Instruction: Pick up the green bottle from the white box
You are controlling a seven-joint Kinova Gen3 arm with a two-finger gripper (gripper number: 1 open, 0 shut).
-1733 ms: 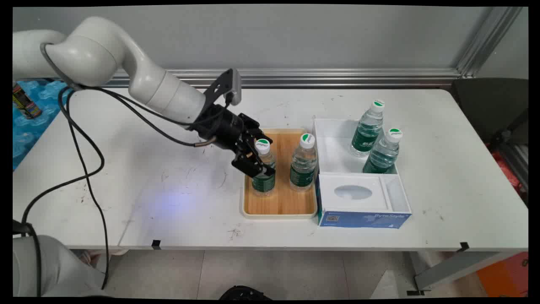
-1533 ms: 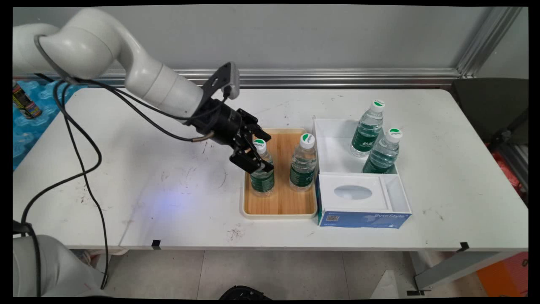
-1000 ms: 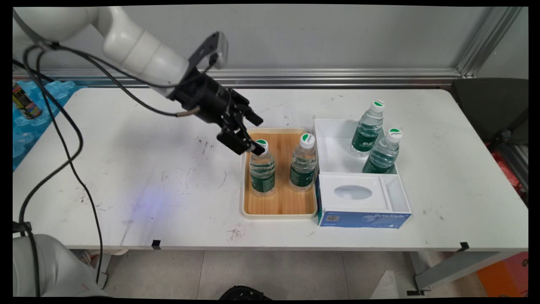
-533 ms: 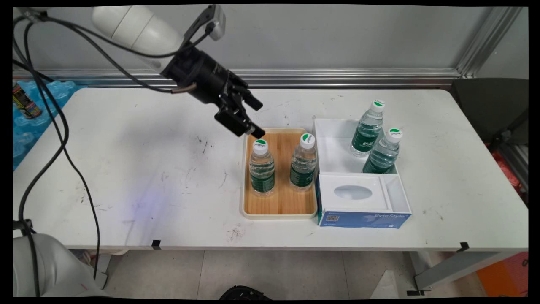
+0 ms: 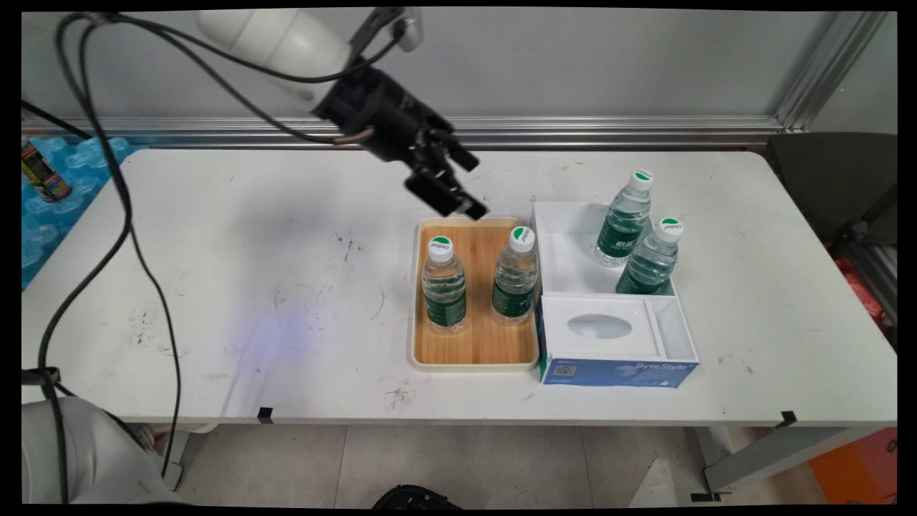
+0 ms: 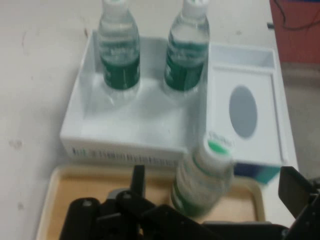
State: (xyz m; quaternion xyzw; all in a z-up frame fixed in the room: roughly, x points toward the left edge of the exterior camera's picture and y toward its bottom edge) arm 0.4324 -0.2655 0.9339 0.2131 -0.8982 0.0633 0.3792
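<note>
Water bottles with green labels and white caps stand in two pairs on the white desk (image 5: 286, 287). Nearest the camera lies the wooden tray (image 5: 476, 351), its right rim just beside a blue-and-white box (image 5: 616, 373) with an oval opening in its lidded front part. On the tray stand the left tray bottle (image 5: 444, 290) and the right tray bottle (image 5: 514, 283), both upright and a little apart. Behind the lidded part, the box's open white compartment (image 5: 566, 215) holds the nearer box bottle (image 5: 650, 261) and the farther box bottle (image 5: 622, 222), close together and upright.

Farther back and higher, the end effector (image 5: 478, 188) hangs in the air over the tray's far rim, tilted down towards the bottles and touching none of them. Its two fingers are spread wide with nothing between them. The hand view agrees: the fingers stand far apart, and between them, lower down, is one capped bottle on the tray (image 6: 202, 180), probably the right tray bottle, though blur makes that uncertain. Beyond it in that view the two box bottles stand in their compartment.
</note>
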